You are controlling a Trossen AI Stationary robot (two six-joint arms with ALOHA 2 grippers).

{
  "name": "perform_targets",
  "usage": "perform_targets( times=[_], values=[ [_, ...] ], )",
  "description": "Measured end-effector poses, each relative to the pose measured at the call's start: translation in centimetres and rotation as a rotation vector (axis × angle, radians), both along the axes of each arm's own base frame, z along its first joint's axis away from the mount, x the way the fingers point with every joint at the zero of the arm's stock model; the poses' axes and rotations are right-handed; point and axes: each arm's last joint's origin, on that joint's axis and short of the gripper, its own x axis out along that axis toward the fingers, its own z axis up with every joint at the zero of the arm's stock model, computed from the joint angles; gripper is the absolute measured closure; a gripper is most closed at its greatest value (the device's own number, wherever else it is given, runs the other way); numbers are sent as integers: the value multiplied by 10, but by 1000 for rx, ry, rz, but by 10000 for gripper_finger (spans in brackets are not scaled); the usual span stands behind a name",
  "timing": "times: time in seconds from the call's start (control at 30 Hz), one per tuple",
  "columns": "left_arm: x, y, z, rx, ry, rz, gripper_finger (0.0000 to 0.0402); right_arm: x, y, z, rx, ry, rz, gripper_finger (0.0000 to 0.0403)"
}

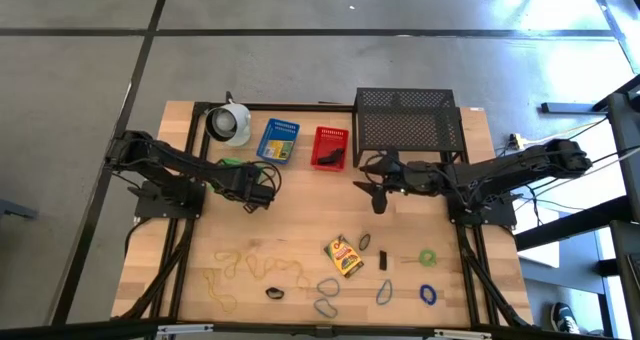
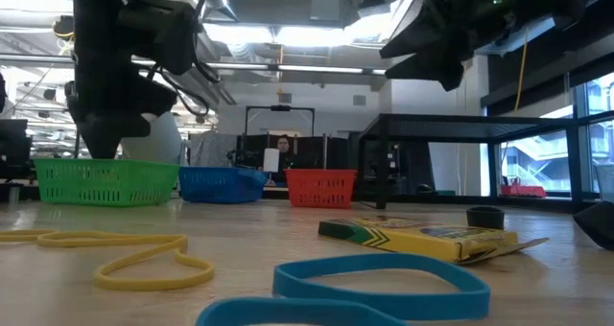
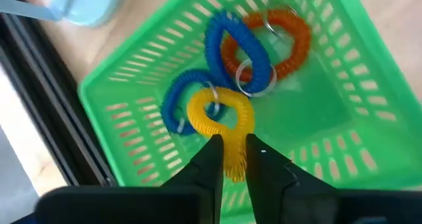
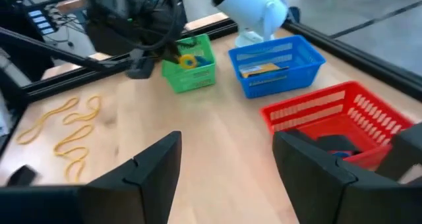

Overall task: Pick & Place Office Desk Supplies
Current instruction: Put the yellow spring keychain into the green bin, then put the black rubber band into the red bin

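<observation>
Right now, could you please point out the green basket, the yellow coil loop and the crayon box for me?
green basket [image 3: 125,112]: left wrist view, on its slotted side wall.
yellow coil loop [image 3: 221,115]: left wrist view, on its ring.
crayon box [image 1: 344,255]: high view, on its top face.

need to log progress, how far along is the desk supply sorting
Done: blue and orange coil loops lie in the green basket, a crayon box in the blue basket, dark items in the red basket. In hand: the left gripper pinches a yellow coil over the green basket. Left: another crayon box, rubber bands and clips on the table. The right gripper hovers open, empty.
</observation>
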Motion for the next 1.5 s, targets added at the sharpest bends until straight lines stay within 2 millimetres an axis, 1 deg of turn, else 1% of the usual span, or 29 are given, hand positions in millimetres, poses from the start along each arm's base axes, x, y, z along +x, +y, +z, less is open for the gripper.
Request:
perform_targets(
  times=[0.23,0.37,0.47,0.6,0.7,0.8,0.9,1.03,1.13,1.23,1.33,1.5],
  values=[
    [0,-1,0,-21,-6,17,300,-2,16,0,35,-10,39,162],
    [-3,0,5,-24,-19,12,270,-4,22,0,28,-16,29,162],
    [-8,0,12,-26,-32,12,254,-5,27,0,42,-23,19,162],
    [-18,1,25,-26,-70,28,245,-7,35,0,66,-28,21,162],
    [-24,2,35,-29,-129,36,245,-11,43,-1,78,-20,13,162],
    [-28,2,43,-35,-216,69,245,-15,51,-5,101,6,26,162],
    [-25,0,50,-49,-343,59,245,-16,63,-14,146,59,60,162],
    [-8,-11,61,-75,-567,-102,245,-14,80,-32,196,140,117,162],
    [9,-24,71,-71,-749,-245,245,-13,92,-50,180,220,164,162],
    [25,-41,81,-45,-909,-392,245,-12,102,-70,60,328,288,162],
    [36,-57,89,-10,-1020,-538,244,-11,109,-89,-66,422,402,162],
    [46,-77,98,67,-1129,-702,245,-10,111,-110,-183,517,476,162]
  ],
)
